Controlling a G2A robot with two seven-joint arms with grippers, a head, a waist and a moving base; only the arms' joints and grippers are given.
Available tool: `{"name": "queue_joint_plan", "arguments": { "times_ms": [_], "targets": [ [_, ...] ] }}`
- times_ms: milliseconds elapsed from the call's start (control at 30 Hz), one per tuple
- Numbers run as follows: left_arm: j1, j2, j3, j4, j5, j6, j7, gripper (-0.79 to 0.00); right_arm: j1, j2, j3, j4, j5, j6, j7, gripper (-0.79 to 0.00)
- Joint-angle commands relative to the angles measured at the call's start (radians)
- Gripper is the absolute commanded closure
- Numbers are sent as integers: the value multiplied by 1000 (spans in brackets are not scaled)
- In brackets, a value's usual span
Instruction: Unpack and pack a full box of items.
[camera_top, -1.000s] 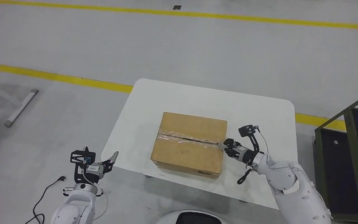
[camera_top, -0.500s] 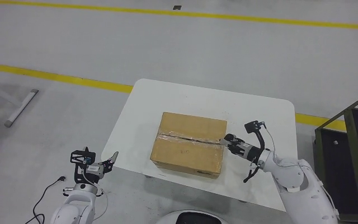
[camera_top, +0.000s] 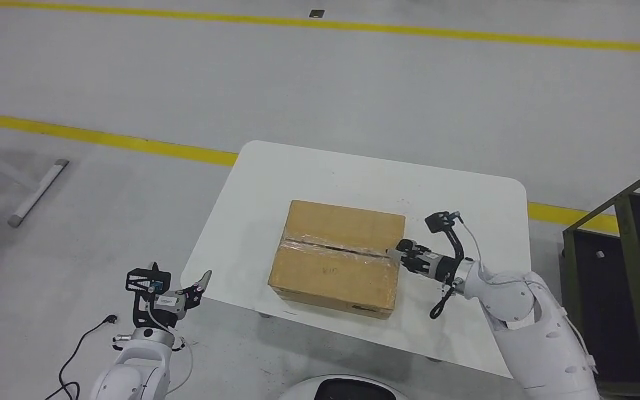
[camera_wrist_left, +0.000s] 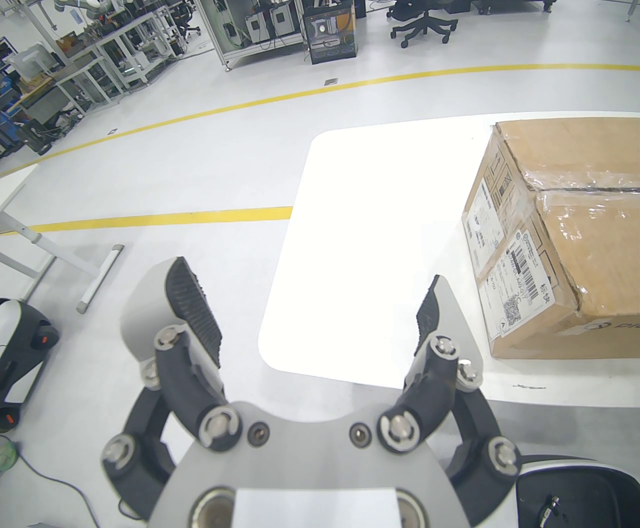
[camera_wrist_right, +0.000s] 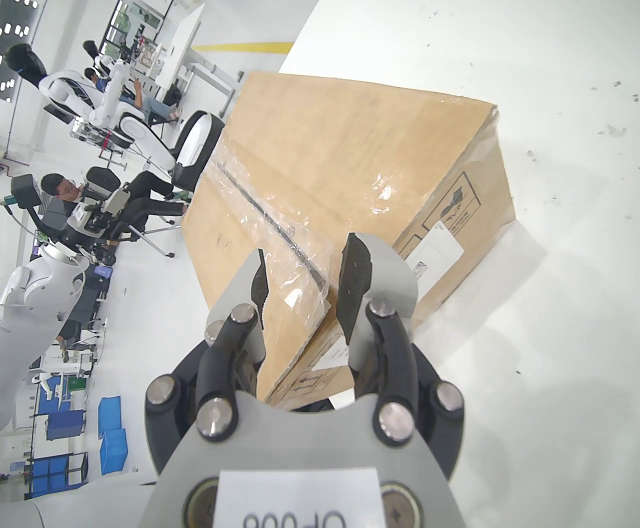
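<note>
A pale grey workshop floor with yellow lines surrounds a white table (camera_top: 300, 180) with rounded corners. A brown cardboard box (camera_top: 340, 255) sits flat at the table's centre. Its 2 top flaps are closed, and glossy, wrinkled clear tape (camera_top: 335, 247) runs along their seam from 9 o'clock to 3 o'clock. A dark line follows the seam, but it is unclear whether the tape is already slit. The contents are hidden.

The right gripper (camera_top: 405, 250) is at the box's 3 o'clock end, level with the top edge where the seam finishes. In the right wrist view its jaws stand partly open with a narrow gap, 1 finger on each side of the seam's end, gripping nothing. It is unclear whether the fingertips touch the cardboard.

The left gripper (camera_top: 200, 283) hangs off the table, at about 8 o'clock from the box and well apart from it. Its jaws are spread wide and hold nothing.

The step in hand appears to be opening the box, and several things could go wrong. Nothing braces the box, so a push from the right gripper could slide it towards 9 o'clock. The slick tape could let the fingers slip off, or it could stretch instead of parting. A finger driven down through the seam could tear a flap or press on whatever lies underneath.
</note>
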Motion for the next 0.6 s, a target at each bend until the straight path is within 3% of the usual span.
{"name": "queue_joint_plan", "arguments": {
  "times_ms": [0,300,400,433,500,567],
  "targets": [
    [0,0,0,0,0,0,0,-785,9,1,-9,2,-6,-1,8,-385],
    [0,0,0,0,0,0,0,-785,51,4,-59,11,-30,5,78,-326],
    [0,0,0,0,0,0,0,-785,60,5,-65,15,-31,5,76,-172],
    [0,0,0,0,0,0,0,-785,62,6,-66,16,-34,6,74,-154],
    [0,0,0,0,0,0,0,-785,66,7,-67,16,-35,6,69,0],
    [0,0,0,0,0,0,0,-785,68,8,-67,14,-36,3,62,0]
  ]
}}
